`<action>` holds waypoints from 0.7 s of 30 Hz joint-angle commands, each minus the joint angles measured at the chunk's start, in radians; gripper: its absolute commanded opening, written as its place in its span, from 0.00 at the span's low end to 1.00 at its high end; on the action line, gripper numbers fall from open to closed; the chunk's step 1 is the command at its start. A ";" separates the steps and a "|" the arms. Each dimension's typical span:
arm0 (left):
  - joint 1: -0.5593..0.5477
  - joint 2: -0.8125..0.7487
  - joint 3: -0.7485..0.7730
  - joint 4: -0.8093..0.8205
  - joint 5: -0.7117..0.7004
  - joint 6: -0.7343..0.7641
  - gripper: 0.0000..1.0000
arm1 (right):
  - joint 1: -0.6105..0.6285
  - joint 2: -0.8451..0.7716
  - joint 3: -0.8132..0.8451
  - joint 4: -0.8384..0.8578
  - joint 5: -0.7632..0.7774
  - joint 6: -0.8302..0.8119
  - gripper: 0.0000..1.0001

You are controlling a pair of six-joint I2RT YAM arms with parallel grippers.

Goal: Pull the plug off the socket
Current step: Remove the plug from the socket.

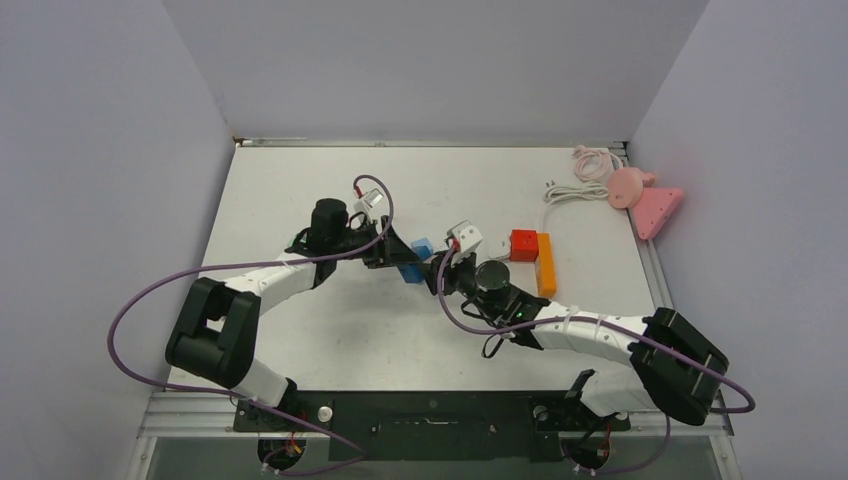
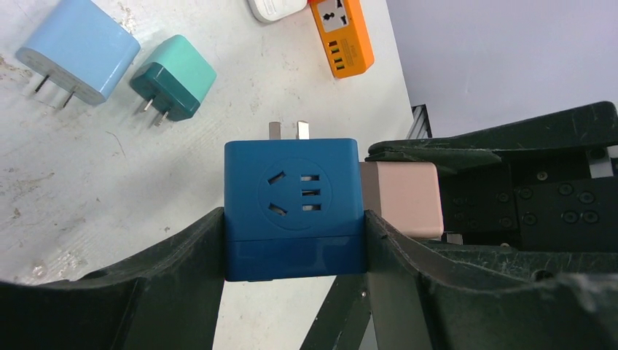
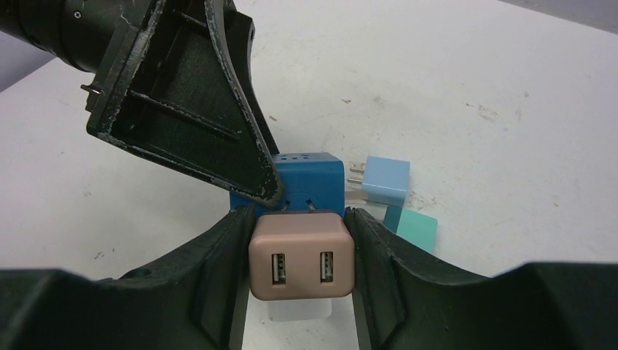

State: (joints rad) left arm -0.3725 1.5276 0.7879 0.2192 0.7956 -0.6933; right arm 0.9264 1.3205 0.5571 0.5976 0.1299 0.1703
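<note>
The socket is a dark blue cube (image 2: 291, 211) with plug holes on its upper face and two metal prongs at its far edge. My left gripper (image 2: 293, 226) is shut on it, one finger on each side, well above the table (image 1: 330, 180). A pink two-port USB plug (image 3: 302, 262) is joined to the cube's (image 3: 315, 172) side, with a sliver of its prongs showing. My right gripper (image 3: 299, 222) is shut on this plug (image 2: 404, 197). Both grippers meet at mid-table, left (image 1: 393, 255) and right (image 1: 440, 272), around the cube (image 1: 410, 268).
A light blue charger (image 2: 80, 47) and a teal charger (image 2: 175, 76) lie on the table just beyond the cube. An orange power strip (image 1: 545, 263) and a red cube (image 1: 523, 244) sit to the right. A pink object (image 1: 645, 200) with a white cable (image 1: 575, 185) lies far right.
</note>
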 commanded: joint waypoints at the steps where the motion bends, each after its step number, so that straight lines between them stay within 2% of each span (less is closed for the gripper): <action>1: -0.009 -0.052 0.062 -0.010 -0.014 0.030 0.00 | -0.122 -0.004 -0.004 0.086 -0.166 0.094 0.05; 4: -0.015 -0.058 0.067 -0.024 -0.018 0.049 0.00 | -0.199 -0.002 -0.021 0.120 -0.268 0.163 0.05; 11: -0.020 -0.061 0.073 -0.046 -0.032 0.067 0.00 | -0.205 0.008 -0.016 0.110 -0.269 0.147 0.05; 17: -0.020 -0.061 0.089 -0.109 -0.073 0.095 0.00 | -0.160 -0.001 -0.011 0.087 -0.200 0.102 0.05; 21: -0.020 -0.063 0.095 -0.140 -0.100 0.109 0.00 | -0.079 -0.007 0.002 0.054 -0.085 0.030 0.05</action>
State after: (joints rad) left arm -0.3958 1.5127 0.8364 0.1184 0.7177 -0.6415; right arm 0.7918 1.3243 0.5396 0.6308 -0.1158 0.2741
